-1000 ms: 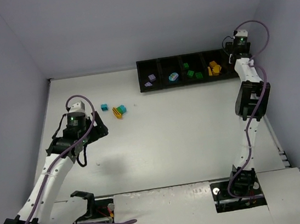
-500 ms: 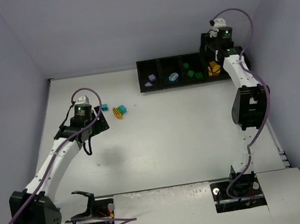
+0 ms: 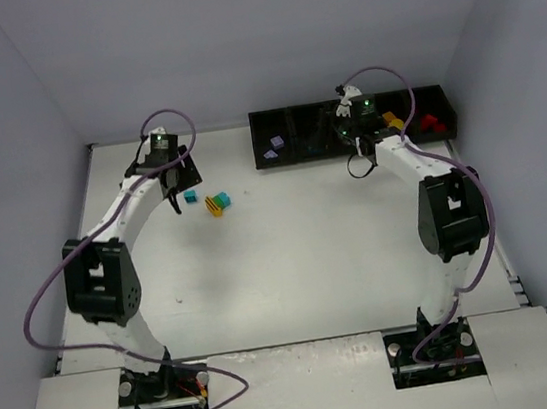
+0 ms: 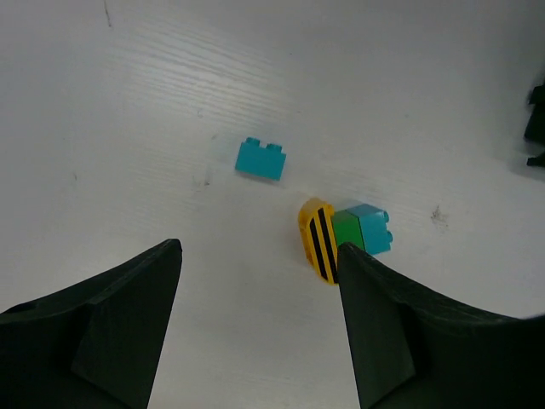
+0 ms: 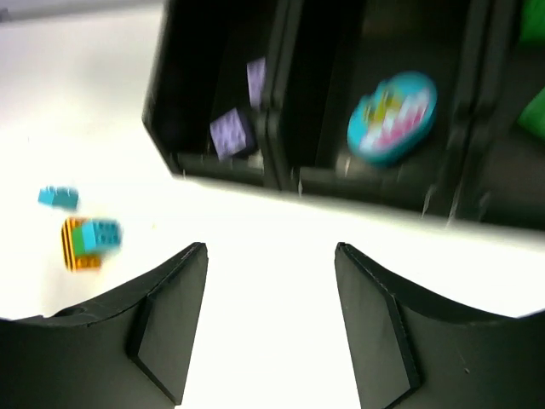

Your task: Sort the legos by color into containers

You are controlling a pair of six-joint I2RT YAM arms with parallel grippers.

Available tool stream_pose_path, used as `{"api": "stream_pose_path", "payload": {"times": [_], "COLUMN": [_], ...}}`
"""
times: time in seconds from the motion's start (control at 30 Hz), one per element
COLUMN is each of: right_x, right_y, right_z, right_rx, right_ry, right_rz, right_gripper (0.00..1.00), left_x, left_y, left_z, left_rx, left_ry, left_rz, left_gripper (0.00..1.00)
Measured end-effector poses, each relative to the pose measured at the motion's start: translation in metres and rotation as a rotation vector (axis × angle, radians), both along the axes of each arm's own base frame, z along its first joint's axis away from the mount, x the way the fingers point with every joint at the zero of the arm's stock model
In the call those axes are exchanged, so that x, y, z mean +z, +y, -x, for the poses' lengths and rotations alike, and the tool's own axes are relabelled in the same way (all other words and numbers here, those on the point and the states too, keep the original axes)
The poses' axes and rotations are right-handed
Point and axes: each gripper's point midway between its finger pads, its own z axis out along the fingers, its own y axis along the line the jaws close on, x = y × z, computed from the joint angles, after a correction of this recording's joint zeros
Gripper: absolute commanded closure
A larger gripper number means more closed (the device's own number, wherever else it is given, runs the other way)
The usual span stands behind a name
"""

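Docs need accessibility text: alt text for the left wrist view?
The left gripper hangs open and empty over a white table. Ahead lie a lone teal brick and, to its right, a yellow black-striped piece, a green brick and a second teal brick pressed together.

At the table's [image 3: 310, 250] far edge a bin tray [image 5: 170, 94], two small bricks [image 5: 232, 135] in its leftmost bin, rounded piece [image 5: 392, 118] in the next, single brick [image 4: 261, 159] and brick cluster [image 4: 341, 237] left of the tray, my left gripper [image 4: 258, 256] beside them, my right gripper [image 5: 269, 249] near the tray's middle
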Motion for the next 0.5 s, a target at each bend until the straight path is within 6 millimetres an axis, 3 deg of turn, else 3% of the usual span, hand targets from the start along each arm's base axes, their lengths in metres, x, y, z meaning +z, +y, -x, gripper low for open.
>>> {"api": "stream_pose_path", "payload": {"times": [0.1, 0.17, 0.3, 0.5], "right_x": [-0.026, -0.031, -0.013, 0.013], "right_y": [0.008, 0.011, 0.023, 0.047], "right_z": [0.021, 0.033, 0.051, 0.066], "right_rx": [0.012, 0.017, 0.048, 0.122], "right_ry": [0.091, 0.121, 0.107, 0.061], "right_rz": [-0.032, -0.049, -0.075, -0.099], "right_gripper": [0.42, 0.42, 0.41, 0.41], "left_x": [-0.014, -0.027, -0.044, -0.043], "left_y": [-0.004, -0.005, -0.002, 0.0], "left_z": [-0.024, -0.033, -0.04, -0.059], "left_rx": [0.003, 0.002, 0.002, -0.021], "left_ry": [0.028, 0.053, 0.102, 0.098], "left_rz": [-0.013, -0.028, -0.061, -0.092], "left_gripper": [0.32, 0.32, 0.33, 0.35]}}
